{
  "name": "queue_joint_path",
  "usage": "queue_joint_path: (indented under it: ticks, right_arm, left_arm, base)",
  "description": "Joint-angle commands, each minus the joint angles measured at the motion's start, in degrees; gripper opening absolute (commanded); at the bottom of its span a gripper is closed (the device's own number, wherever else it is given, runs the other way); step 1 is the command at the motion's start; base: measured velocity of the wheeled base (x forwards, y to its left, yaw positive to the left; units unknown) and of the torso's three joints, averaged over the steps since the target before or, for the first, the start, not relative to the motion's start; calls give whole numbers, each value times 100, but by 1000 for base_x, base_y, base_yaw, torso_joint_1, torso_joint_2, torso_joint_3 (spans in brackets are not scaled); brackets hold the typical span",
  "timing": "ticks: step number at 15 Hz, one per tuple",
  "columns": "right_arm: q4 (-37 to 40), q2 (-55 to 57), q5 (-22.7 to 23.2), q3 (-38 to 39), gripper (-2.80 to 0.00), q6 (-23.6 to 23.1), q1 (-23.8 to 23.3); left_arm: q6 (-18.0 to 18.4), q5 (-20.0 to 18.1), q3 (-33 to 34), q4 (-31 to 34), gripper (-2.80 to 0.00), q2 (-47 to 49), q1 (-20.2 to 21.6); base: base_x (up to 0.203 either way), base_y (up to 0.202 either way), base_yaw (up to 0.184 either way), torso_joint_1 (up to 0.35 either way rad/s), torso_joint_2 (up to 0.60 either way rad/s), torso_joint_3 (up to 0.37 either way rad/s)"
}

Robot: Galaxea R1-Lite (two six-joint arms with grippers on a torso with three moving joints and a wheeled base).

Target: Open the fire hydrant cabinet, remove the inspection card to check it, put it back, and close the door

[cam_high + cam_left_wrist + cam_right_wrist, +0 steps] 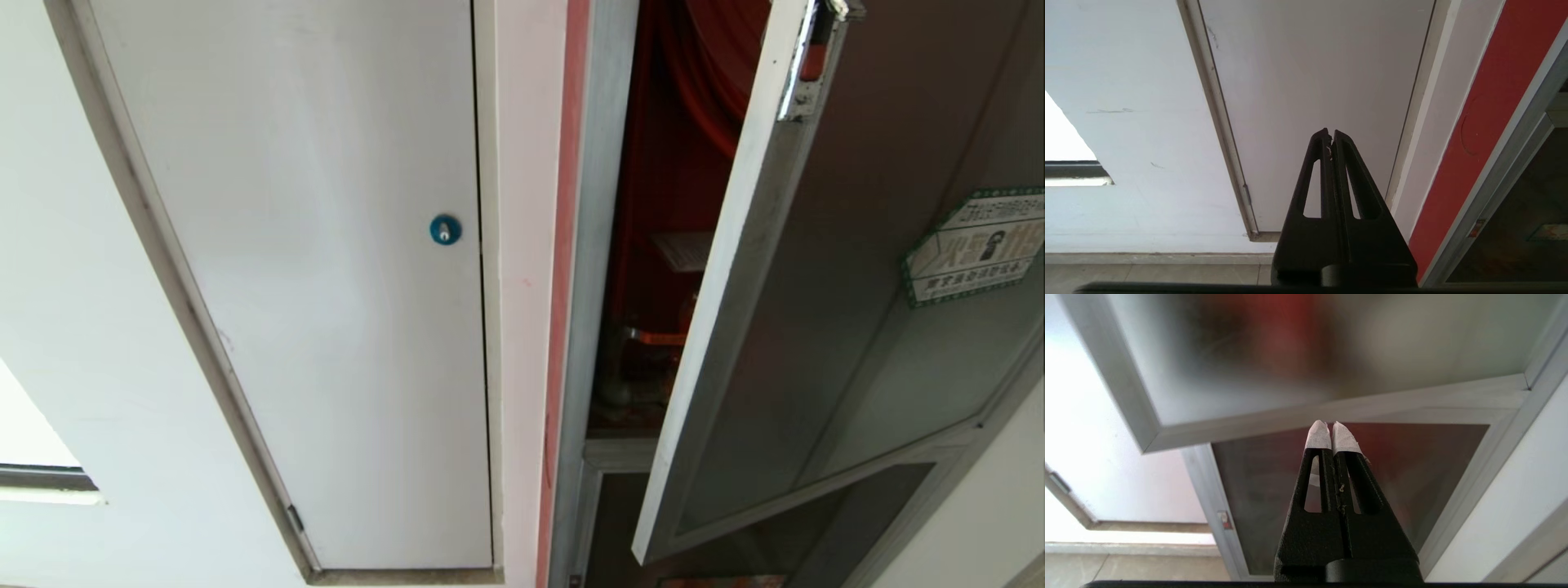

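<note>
Door [816,327] ajar (cabinet interior red), above right end effector [1331,428], pressed together, left end effector [1330,134] likewise, both empty

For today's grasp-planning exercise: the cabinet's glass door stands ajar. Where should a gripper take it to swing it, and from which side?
Grip the door by its free aluminium edge, coming from the gap side on the left: that thin frame stands clear of the cabinet, while the glass is flat and offers no hold.

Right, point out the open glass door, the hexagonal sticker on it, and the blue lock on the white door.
door [816,343], head view, on its dark glass pane.
hexagonal sticker [976,247], head view, on its white middle.
blue lock [445,230], head view, on its round face.
</note>
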Motion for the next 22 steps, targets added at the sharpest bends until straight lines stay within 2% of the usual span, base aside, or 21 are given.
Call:
queue_joint_path:
  ticks: [1,8,18,21,22]
  right_arm:
    - [-4,9,-1,9,-280,8,4]
    - [-13,9,-10,9,-280,43,4]
    - [20,11,-28,-66,-280,80,4]
    - [210,203,97,-994,-280,293,5]
    - [382,396,391,-1432,-280,336,6]
  left_arm:
    - [2,0,62,-2,-280,7,1]
    - [-7,0,66,-2,-280,7,1]
    - [-7,0,70,-2,-280,7,1]
    - [-7,0,62,-2,-280,7,1]
    - [-7,0,62,-2,-280,7,1]
  base:
    - [199,0,-1,7,2,2]
    - [177,0,1,4,5,0]
    - [0,0,0,0,0,0]
    - [0,0,0,0,0,0]
    - [0,0,0,0,0,0]
